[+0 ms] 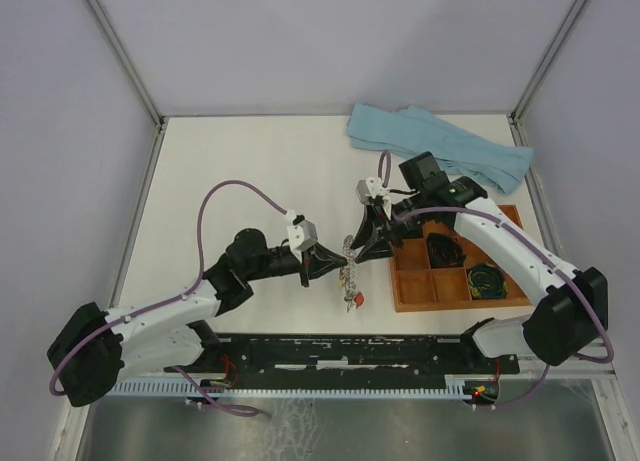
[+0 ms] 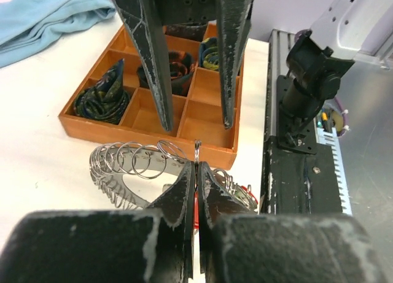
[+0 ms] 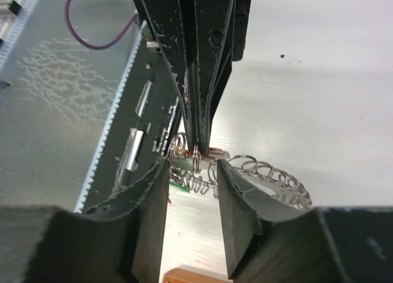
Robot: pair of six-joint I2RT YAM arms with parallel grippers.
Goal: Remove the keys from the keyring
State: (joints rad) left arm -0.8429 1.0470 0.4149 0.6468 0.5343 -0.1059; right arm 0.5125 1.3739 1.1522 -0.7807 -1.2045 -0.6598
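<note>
- The keys [image 1: 353, 300] sit on the near side of the ring. Overhead shows a red head, and only my right wrist camera catches a green one.
- The keyring [image 1: 347, 261] is mid-table between my grippers, just left of the tray [image 1: 396, 281].
- My left gripper [image 2: 196, 172] is pressed together on one small loop of the ring. Both wrist cameras show that loop poking up between the tips.
- My right gripper [image 3: 191, 191] stands spread on either side of those tips, gripping nothing. Overhead shows that gap.
- Far right lies a blue cloth [image 1: 440, 146].
</note>
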